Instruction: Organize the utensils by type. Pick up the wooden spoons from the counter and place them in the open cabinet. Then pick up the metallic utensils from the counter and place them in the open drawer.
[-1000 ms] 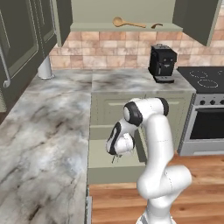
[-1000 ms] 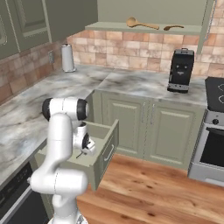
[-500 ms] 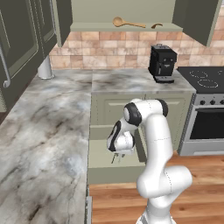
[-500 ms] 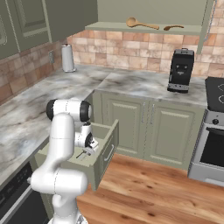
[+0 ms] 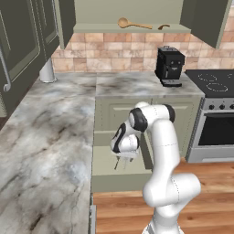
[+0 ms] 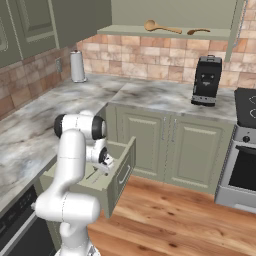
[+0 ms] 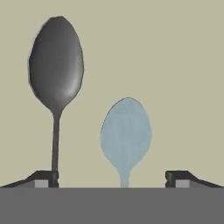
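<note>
Dark-grey glossy metal spoon (image 7: 56, 72) beside pale-blue spoon (image 7: 126, 133), on beige drawer bottom (image 7: 183, 78); grey-white, dark-veined marble worktop (image 5: 45, 137).

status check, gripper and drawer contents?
Gripper open, over the open drawer. Dark metal spoon and pale spoon lie on the drawer floor, apart, neither held. Both wooden spoons on the cabinet shelf. Nothing blocking.

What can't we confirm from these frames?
- Handles of the dark grey metal spoon and pale blue-grey spoon: cut off at the hand view's bottom.
- Sage-green drawer floor under the open tool: hidden by the arm, both base views.
- Small darker wooden spoon on the cabinet shelf: too small for detail.
</note>
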Robot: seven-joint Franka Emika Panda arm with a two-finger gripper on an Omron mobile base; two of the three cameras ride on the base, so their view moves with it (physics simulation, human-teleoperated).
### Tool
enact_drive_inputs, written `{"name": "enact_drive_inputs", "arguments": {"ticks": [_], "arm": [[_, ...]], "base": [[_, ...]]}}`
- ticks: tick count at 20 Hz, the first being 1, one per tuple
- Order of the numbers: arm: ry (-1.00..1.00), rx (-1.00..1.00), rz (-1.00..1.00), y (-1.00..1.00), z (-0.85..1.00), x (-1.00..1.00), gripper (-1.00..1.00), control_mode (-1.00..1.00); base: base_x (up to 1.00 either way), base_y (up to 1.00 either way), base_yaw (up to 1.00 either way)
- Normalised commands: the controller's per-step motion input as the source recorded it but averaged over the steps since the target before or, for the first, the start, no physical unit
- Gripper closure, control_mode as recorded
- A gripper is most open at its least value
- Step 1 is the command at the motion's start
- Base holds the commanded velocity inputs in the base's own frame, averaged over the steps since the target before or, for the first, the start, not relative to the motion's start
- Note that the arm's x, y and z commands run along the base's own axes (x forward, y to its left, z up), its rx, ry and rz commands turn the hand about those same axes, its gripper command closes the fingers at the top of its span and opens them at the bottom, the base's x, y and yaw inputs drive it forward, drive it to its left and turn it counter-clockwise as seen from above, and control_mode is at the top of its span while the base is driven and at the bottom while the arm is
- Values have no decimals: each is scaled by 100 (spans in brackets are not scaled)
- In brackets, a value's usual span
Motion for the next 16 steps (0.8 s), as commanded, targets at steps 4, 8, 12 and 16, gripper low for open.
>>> {"name": "enact_drive_inputs", "arguments": {"ticks": [4, 8, 12, 16], "arm": [[1, 3, 0, -1, 64, -14, -100, -100], [0, 1, 0, -2, 82, -35, -100, -100], [4, 2, 0, -9, 87, -40, -100, -100], [1, 0, 0, -11, 91, -52, -100, -100]], "base": [[0, 0, 0], [0, 0, 0], [0, 0, 0], [0, 0, 0]]}}
